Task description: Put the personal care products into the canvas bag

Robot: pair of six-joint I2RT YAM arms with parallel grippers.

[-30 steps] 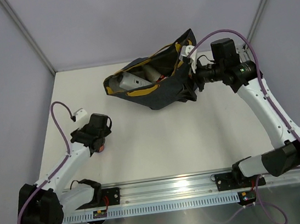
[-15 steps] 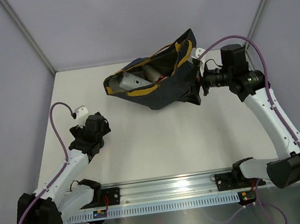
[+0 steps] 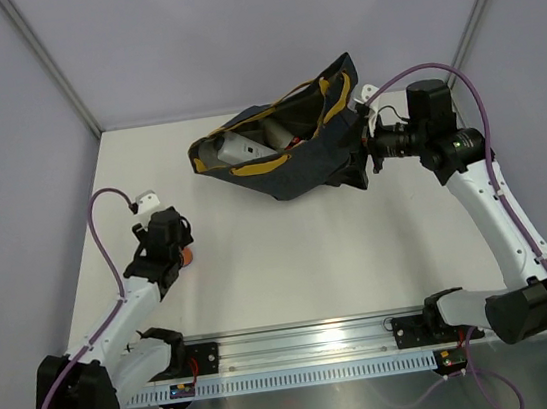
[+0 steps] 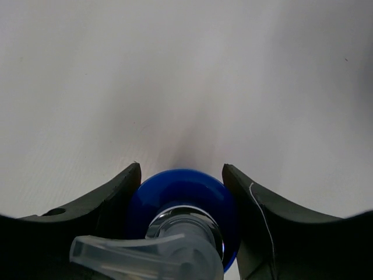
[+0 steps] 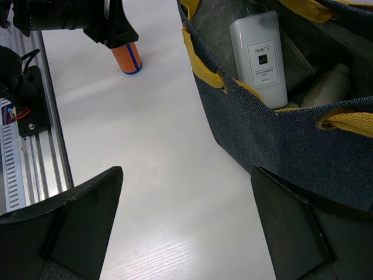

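Tilted sideways, left claw (image 4: 182, 172) — clamping upright orange bottle (image 5: 125, 57)

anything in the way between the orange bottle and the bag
Nothing visible: only bare table between the orange bottle and the bag. The right gripper is at the bag's right end, off that line.

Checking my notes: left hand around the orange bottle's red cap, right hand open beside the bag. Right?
No: the cap is blue, not red; the left wrist view shows it. The left hand is around that cap on the orange bottle, the right hand open beside the bag.
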